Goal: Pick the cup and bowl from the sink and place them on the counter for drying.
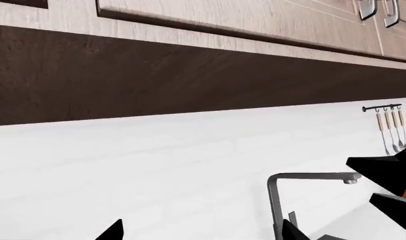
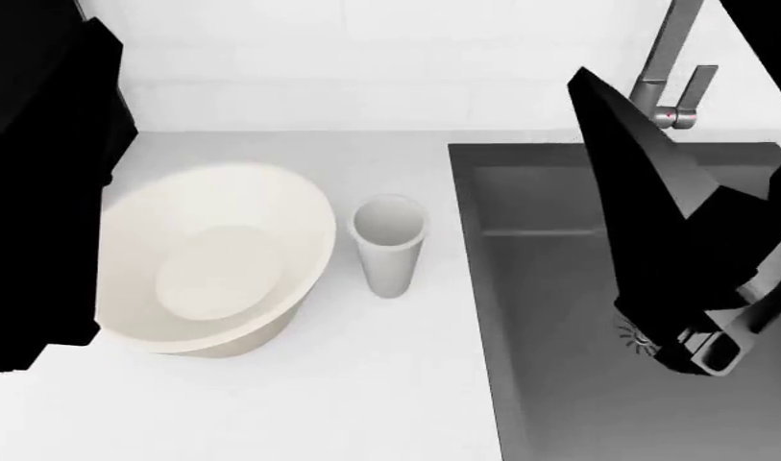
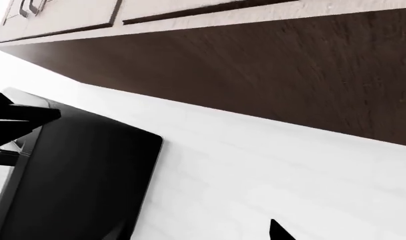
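The cream bowl [image 2: 217,269] sits upright on the white counter [image 2: 364,384], left of the dark sink [image 2: 557,288]. The small white cup [image 2: 387,245] stands upright just right of the bowl, between it and the sink's edge. Both stand free, with no gripper touching them. My left gripper [image 1: 203,232] is open, raised and facing the white wall, with nothing between its fingertips [image 1: 113,231]. My right gripper [image 3: 196,235] is also open and empty, held above the sink and pointing at the wall. The part of the basin that shows holds nothing.
The grey faucet [image 2: 659,67] rises at the back of the sink, close to my right arm [image 2: 666,250]. My left arm [image 2: 44,173] fills the left edge, beside the bowl. A utensil rail [image 1: 389,125] hangs on the wall under wooden upper cabinets [image 1: 242,20].
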